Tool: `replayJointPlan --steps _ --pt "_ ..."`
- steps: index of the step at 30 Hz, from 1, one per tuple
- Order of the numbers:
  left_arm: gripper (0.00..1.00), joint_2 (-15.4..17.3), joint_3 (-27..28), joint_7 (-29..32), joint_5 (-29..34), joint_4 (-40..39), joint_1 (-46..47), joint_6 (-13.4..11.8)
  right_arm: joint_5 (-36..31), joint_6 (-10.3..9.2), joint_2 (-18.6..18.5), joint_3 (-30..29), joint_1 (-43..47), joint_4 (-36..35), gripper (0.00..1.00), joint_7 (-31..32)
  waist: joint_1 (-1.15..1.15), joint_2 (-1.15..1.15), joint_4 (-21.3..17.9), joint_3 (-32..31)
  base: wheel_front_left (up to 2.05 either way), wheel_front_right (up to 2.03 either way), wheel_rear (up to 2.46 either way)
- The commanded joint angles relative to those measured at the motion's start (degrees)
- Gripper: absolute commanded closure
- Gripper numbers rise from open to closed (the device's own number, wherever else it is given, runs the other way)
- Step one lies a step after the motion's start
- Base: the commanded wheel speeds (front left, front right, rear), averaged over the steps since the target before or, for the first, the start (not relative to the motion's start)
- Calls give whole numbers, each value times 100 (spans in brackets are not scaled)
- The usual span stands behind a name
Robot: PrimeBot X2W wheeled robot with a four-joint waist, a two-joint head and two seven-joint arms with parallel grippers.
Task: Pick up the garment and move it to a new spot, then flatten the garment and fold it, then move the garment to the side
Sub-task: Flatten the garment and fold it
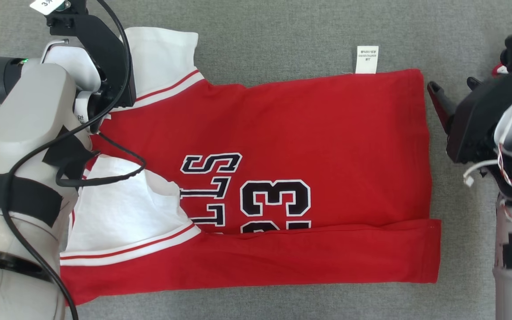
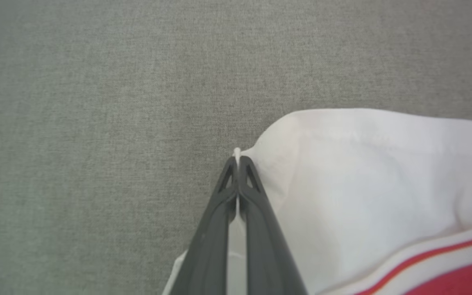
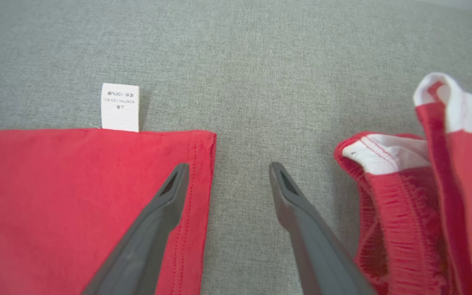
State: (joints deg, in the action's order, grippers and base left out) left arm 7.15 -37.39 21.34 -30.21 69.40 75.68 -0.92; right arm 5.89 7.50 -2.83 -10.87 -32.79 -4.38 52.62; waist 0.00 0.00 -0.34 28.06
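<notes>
- Red cotton basketball jersey [image 1: 309, 133] with white sleeves lies flat, bottom edge folded over at 6 o'clock.
- Left claw [image 2: 237, 160] pinches the white sleeve [image 2: 367, 184].
- Right claw [image 3: 228, 172] spread at 3 o'clock.

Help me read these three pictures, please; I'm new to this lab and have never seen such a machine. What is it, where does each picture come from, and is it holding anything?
It is a two-armed robot folding a red jersey laid on a grey cloth surface. The wide picture comes from a camera on its head, looking down; the pale arms enter from both sides. The other two come from cameras on the wrists, looking along each arm's two dark fingers. The left gripper has its jaws shut on the edge of the jersey's white sleeve. The right gripper holds nothing: its jaws stand open over the jersey's hem, near a white care label. A second red garment lies beside it.
</notes>
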Motion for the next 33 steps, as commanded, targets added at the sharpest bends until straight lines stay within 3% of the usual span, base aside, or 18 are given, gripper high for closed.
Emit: replayJointPlan --steps 1,12,27,31,33 --pt "100 -8 -18 -41 -28 35 -79 22 38 -3 -16 -42 -152 158 0 94 0 0 25 -18 0 0 0" --pt "100 -188 -120 -185 -76 120 -7 35 -287 -3 -17 119 -1175 1447 0 923 0 0 90 92 0 0 0" --pt "100 -356 -242 -277 -178 189 114 110 -506 -3 -13 -49 -1968 2559 0 952 0 0 240 260 0 0 0" --pt "100 -365 -263 -288 -214 218 142 140 -339 -2 0 86 -1901 2750 34 980 0 0 247 288 0 0 0" --pt "100 -369 -268 -296 -203 230 161 156 -305 -2 0 138 -1835 2775 38 1037 0 0 242 307 0 0 0"
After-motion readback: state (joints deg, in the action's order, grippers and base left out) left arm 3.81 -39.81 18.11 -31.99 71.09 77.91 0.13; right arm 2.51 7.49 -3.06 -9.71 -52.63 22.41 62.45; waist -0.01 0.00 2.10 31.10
